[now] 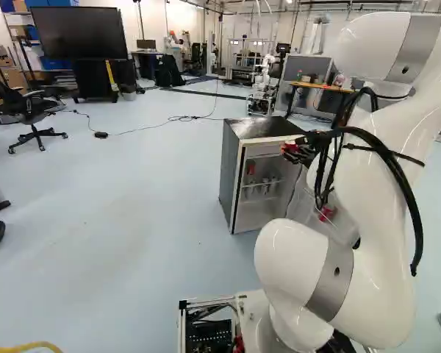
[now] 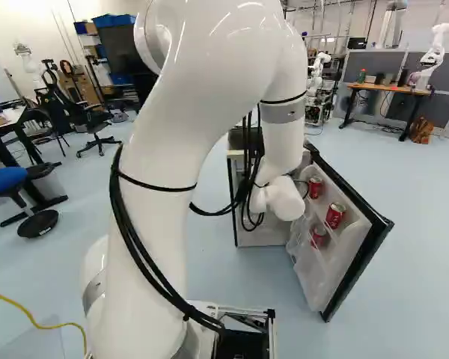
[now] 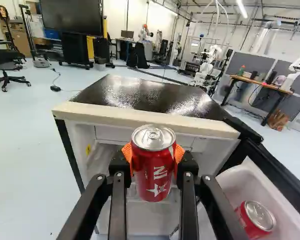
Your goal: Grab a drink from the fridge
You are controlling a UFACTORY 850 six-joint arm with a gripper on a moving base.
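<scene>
Fingers [image 3: 121, 165] of the black gripper [image 1: 294, 150] stood parted by the width of a red can [image 3: 154, 172], closed in on it from two sides. Their orange pads [image 3: 127, 152] pressed against the can's sides, and its silver lid showed above them. The can was upright, in front of the opening of the fridge [image 3: 155, 116], close to its top front edge.

The white arm [image 1: 378, 243] reached forward to the fridge, whose door [image 2: 355, 254] was swung wide open at its side, to the right in the right base view. On the inner racks of that door sat three other cans [image 2: 334, 215], also red; one of them showed near the gripper in the wrist view. Small items [image 1: 264, 184] stood on a shelf inside the fridge.

Well beyond the fridge were a desk [image 2: 374, 88], with another robot [image 2: 434, 54] on top, and a large screen [image 1: 77, 33]. An office chair [image 1: 31, 110] stood well apart from the fridge, at the left of the left base view.
</scene>
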